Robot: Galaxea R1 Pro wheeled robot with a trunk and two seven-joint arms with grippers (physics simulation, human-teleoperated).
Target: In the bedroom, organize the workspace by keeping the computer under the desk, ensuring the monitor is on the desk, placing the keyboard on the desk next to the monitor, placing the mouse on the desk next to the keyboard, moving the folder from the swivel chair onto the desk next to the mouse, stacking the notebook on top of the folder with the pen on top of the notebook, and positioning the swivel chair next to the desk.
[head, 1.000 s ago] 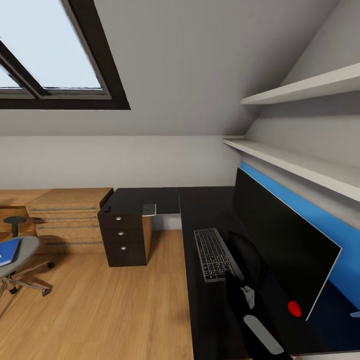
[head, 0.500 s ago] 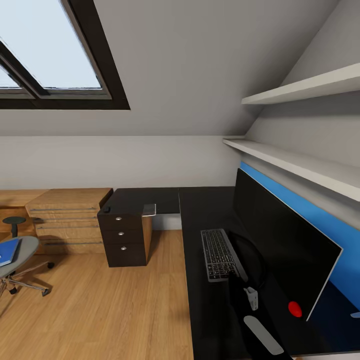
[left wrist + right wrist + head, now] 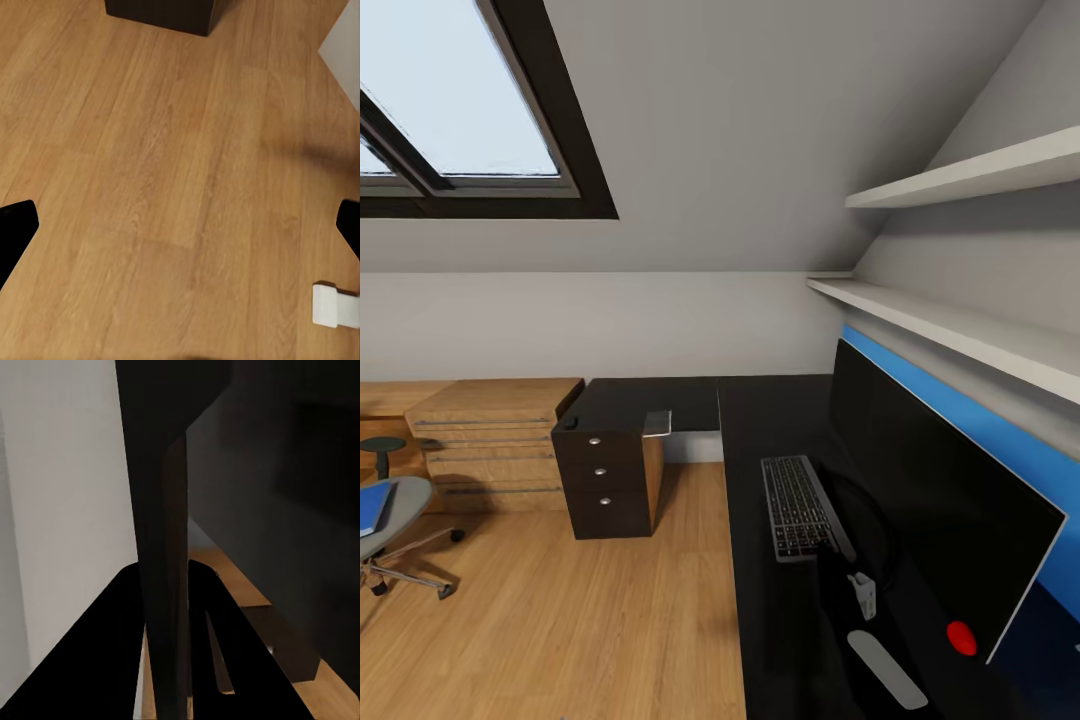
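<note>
On the glossy black desk [image 3: 760, 420], right side of head view, sat 1 monitor [image 3: 920, 500]. Monitor was a thin black flat panel standing upright w/ its long axis running along the bright blue back panel [image 3: 1000, 440], screen facing into the room, red dot at its near lower corner. Keyboard was held in the right gripper just beside it, dark grey frame w/ black keys, long axis parallel to the screen, pointing away from the camera. Right gripper [image 3: 860, 590] showed at the keyboard's near end, small pale part on a dark arm; right wrist view was mostly dark shapes. Far left, 1 swivel chair [image 3: 395, 520], grey rounded seat, chrome legs on casters, well apart from desk; 1 flat blue folder [image 3: 372, 508] lay on the seat. Between them: 1 black drawer unit [image 3: 610, 470], 3 drawers w/ round knobs, and 1 light wooden chest [image 3: 490, 445]. 2 white wall shelves [image 3: 960, 330] above the desk, 1 dark-framed skylight [image 3: 480, 110]. Left wrist view: left gripper's [image 3: 180, 225] dark fingertips [image 3: 15, 225] spread wide over the wood plank floor [image 3: 165, 172], holding nothing.
</note>
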